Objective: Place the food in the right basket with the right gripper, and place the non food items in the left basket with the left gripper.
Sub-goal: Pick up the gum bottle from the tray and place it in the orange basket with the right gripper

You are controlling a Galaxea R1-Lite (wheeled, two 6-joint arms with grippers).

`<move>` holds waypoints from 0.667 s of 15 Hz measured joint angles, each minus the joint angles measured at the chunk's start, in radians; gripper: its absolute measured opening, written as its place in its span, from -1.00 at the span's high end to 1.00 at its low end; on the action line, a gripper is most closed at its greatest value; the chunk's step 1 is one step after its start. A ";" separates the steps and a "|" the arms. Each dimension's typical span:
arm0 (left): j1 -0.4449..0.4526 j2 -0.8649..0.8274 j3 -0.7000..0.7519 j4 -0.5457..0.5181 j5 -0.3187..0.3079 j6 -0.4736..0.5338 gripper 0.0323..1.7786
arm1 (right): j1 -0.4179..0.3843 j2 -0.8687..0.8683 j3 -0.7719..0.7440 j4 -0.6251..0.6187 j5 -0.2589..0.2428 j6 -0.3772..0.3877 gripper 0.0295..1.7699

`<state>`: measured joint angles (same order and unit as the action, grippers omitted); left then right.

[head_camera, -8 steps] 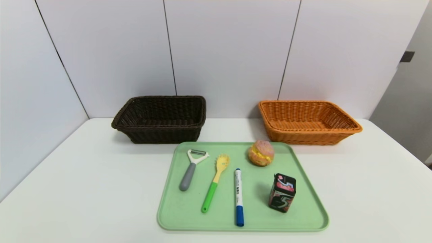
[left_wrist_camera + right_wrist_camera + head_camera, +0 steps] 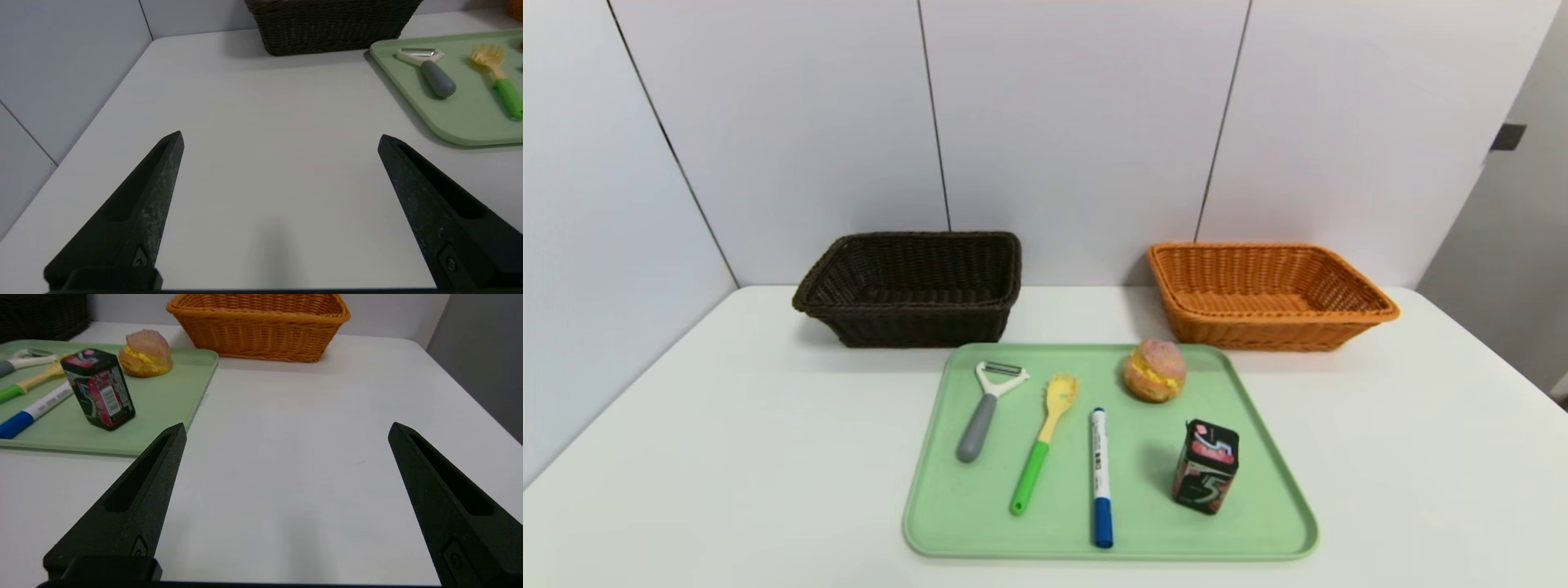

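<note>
On a green tray (image 2: 1258, 457) lie a grey-handled white peeler (image 2: 984, 406), a yellow pasta spoon with green handle (image 2: 1041, 441), a white marker with blue cap (image 2: 1100, 476), a pink-topped bun (image 2: 1155, 370) and an upright black box with a "5" (image 2: 1205, 466). The dark brown left basket (image 2: 913, 287) and orange right basket (image 2: 1264, 294) stand behind the tray. Neither arm shows in the head view. My left gripper (image 2: 280, 139) is open over bare table, left of the tray (image 2: 457, 122). My right gripper (image 2: 286, 430) is open over bare table, right of the tray (image 2: 163, 404) and box (image 2: 100, 388).
The white table (image 2: 727, 457) is bounded by a white panel wall (image 2: 1054, 122) behind the baskets and a side wall at the left. Bare table lies on both sides of the tray and in front of it.
</note>
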<state>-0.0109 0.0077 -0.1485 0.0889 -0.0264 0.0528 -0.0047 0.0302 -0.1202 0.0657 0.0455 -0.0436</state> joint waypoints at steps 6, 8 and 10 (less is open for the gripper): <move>0.000 0.294 -0.537 0.428 -0.113 -0.088 -0.90 | 0.000 0.475 -0.674 0.325 0.103 0.119 -0.93; -0.001 0.470 -0.676 0.471 -0.146 -0.122 -0.90 | 0.005 0.693 -0.940 0.417 0.127 0.191 -0.93; -0.001 0.640 -0.789 0.489 -0.188 -0.146 -0.90 | 0.034 0.926 -1.206 0.537 0.140 0.271 -0.93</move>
<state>-0.0119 0.6474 -0.9374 0.5781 -0.2140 -0.0928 0.0298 0.9564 -1.3257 0.6023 0.1851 0.2270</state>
